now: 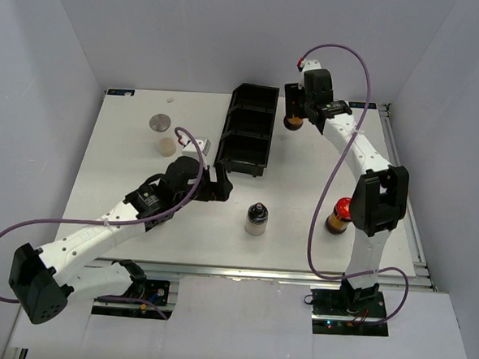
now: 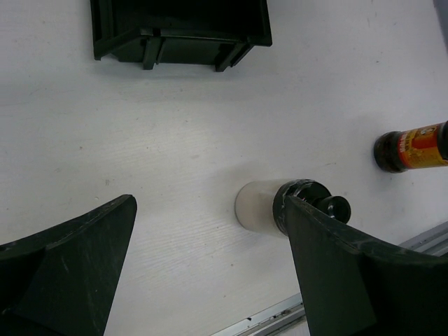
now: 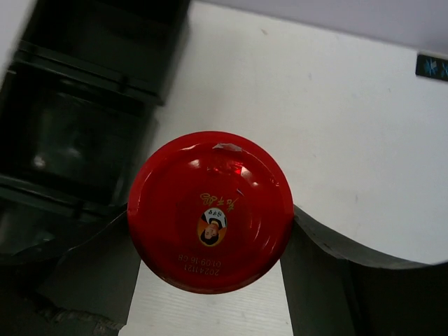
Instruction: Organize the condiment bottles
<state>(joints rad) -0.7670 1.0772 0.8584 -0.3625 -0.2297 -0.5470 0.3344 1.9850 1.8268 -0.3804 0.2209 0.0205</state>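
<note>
1. At the far left of the white table lie a grey disc and, just beside it, a small cream bottle. Neither arm is at them.
2. The left gripper hangs high over the table. Its jaws are wide open and hold nothing.
3. A pale bottle with a dark cap stands upright just right of that gripper. It is close by one finger but not between the jaws.
4. The black tray lies lengthwise, from far to near.
5. The right gripper is closed on a brown bottle, with a finger on each side below the red cap. The bottle is upright, cap toward the wrist. The tray lies just left of the jaws, at its far end. I judge a short move leftward over the tray wall comes next, and this arm is the nearer one.
6. A second brown bottle stands near the right arm, partly hidden by it.
7. The table is flat and matte, and plain pale walls close it in on three sides.
</note>
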